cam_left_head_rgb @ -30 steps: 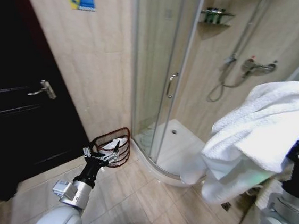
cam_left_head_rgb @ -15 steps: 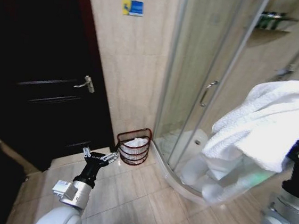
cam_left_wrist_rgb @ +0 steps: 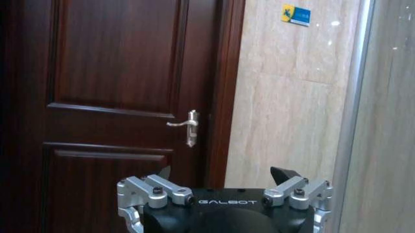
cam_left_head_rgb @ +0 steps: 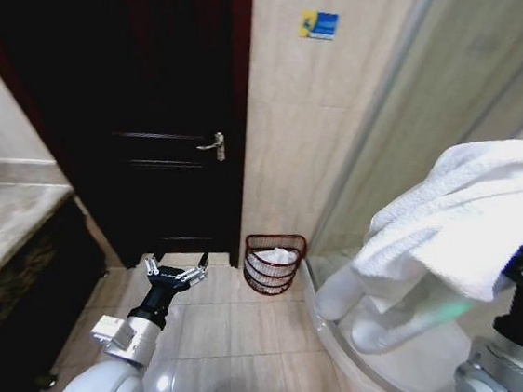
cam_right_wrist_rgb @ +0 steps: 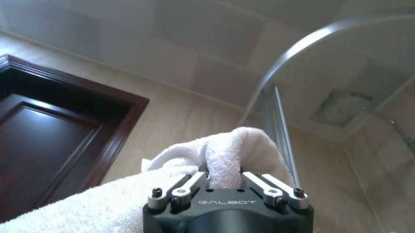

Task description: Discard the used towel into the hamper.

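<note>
The white towel (cam_left_head_rgb: 454, 235) is clamped in the right gripper (cam_right_wrist_rgb: 225, 182) and held high at the right, draped downward. The hamper (cam_left_head_rgb: 273, 263) is stood upright on the floor beside the door (cam_left_head_rgb: 159, 101), well apart from the towel. The left gripper (cam_left_head_rgb: 175, 271) is held low with fingers apart.

Bare floor tiles (cam_left_head_rgb: 220, 323) before the hamper (cam_left_head_rgb: 273, 263); dark door (cam_left_head_rgb: 156, 129) left, shower glass (cam_left_head_rgb: 378, 152) right

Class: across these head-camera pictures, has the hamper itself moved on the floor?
No. The hamper sits against the same tiled wall strip between door and shower glass; the whole picture shifted, so the camera turned.
</note>
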